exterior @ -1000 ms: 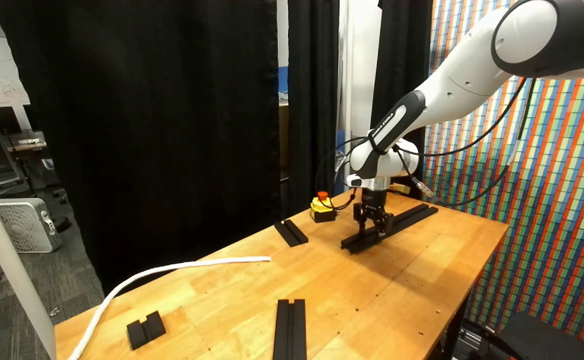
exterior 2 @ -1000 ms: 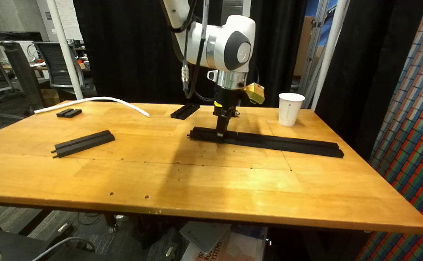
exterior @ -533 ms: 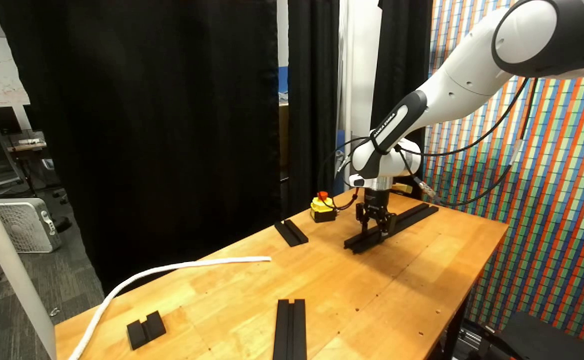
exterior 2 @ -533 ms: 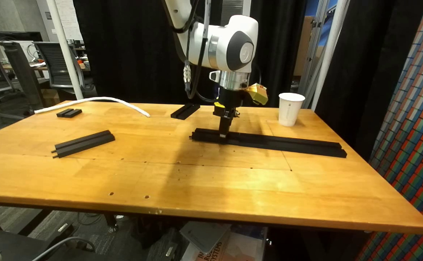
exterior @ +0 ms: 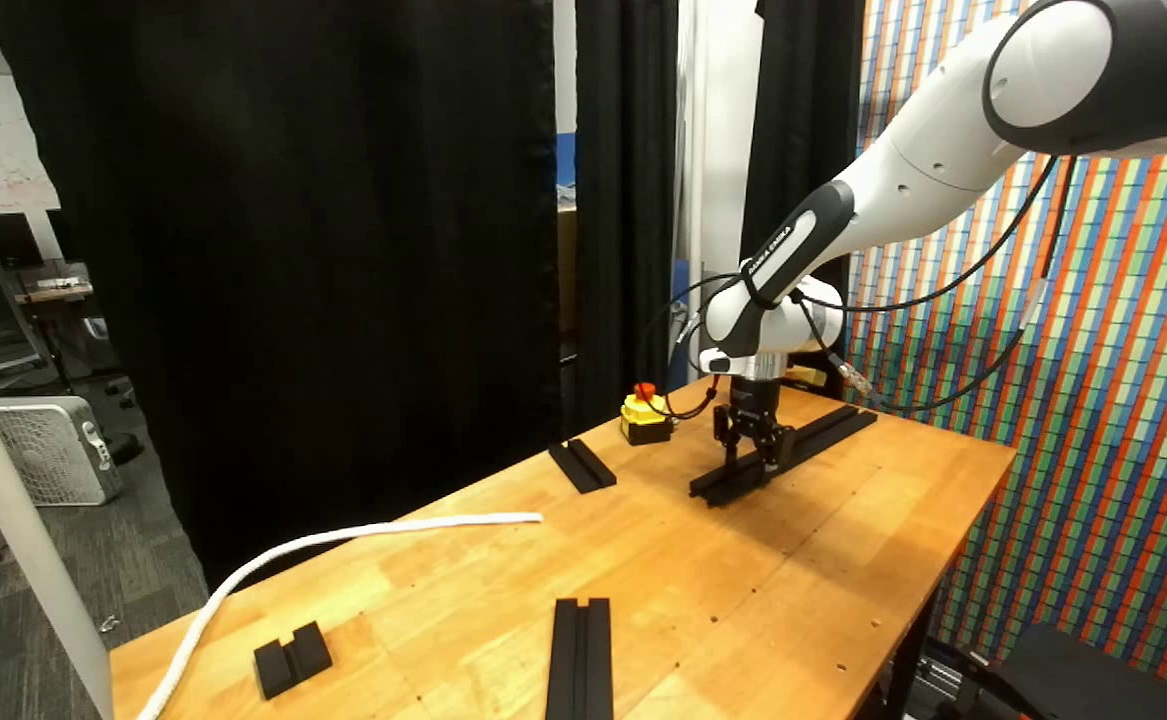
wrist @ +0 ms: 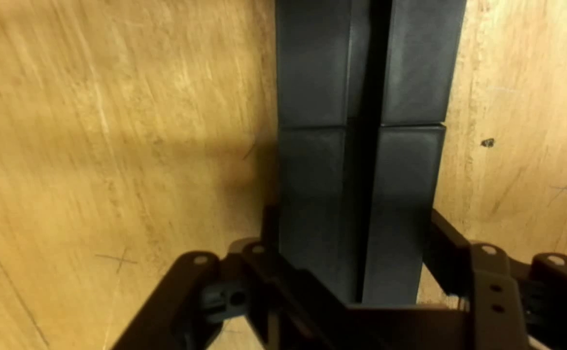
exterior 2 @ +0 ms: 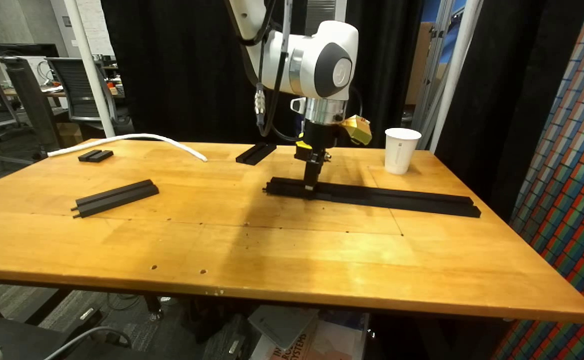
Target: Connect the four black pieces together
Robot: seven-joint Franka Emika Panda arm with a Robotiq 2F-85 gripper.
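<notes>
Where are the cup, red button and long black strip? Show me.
Cup [exterior 2: 402, 154], in an exterior view: its side wall.
Red button [exterior: 645, 391], in an exterior view: its top.
Long black strip [exterior 2: 372, 197], in an exterior view: its middle.

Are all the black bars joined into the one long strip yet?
No: in an exterior view, a black bar lies apart from the long strip, with bare tabletop between them.
</notes>
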